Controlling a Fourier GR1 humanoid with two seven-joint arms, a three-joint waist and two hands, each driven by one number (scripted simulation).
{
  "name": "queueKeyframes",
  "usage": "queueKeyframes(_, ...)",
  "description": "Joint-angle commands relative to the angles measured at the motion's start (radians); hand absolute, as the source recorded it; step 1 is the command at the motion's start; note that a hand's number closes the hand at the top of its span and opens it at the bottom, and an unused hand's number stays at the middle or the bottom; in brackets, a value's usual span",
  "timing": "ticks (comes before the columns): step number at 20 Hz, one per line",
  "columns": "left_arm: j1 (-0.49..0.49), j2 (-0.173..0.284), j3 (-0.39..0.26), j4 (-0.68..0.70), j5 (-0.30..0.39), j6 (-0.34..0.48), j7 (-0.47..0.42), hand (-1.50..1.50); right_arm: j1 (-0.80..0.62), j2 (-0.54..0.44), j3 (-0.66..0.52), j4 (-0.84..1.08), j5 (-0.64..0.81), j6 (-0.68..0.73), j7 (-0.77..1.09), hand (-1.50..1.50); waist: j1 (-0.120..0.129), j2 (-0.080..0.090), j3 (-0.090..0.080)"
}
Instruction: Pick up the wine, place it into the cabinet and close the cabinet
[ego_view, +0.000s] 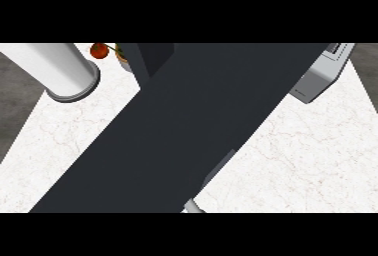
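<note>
A broad dark panel (192, 130), which looks like the cabinet's door, crosses the view diagonally from the lower left to the upper right and hides most of the counter. No wine bottle shows anywhere. At the upper right, a grey boxy appliance stands beside the panel's edge. Only a small dark part of the cabinet shows at the picture's top. A white cylinder with a grey end (65, 70) stands at the upper left; no hand shows on it.
White marble counter (310, 160) shows to the right and left of the panel. A red item (99, 50) and a small pot (122, 56) peek out at the top. A small grey piece (194, 206) sticks out under the panel's lower edge.
</note>
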Motion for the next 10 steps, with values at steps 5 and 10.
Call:
queueKeyframes(5,0.073,0.025,0.084,0.041,0.013,-0.125,-0.026,-1.5,-0.363,0.127,-0.209,0.415,-0.092,-0.081,-0.041,1.5,0.012,0.005,0.004)
queueKeyframes(10,0.101,-0.004,0.105,0.084,-0.022,-0.168,-0.014,-1.5,-0.518,0.129,-0.329,0.655,-0.233,-0.005,-0.159,1.5,0.013,0.012,0.004)
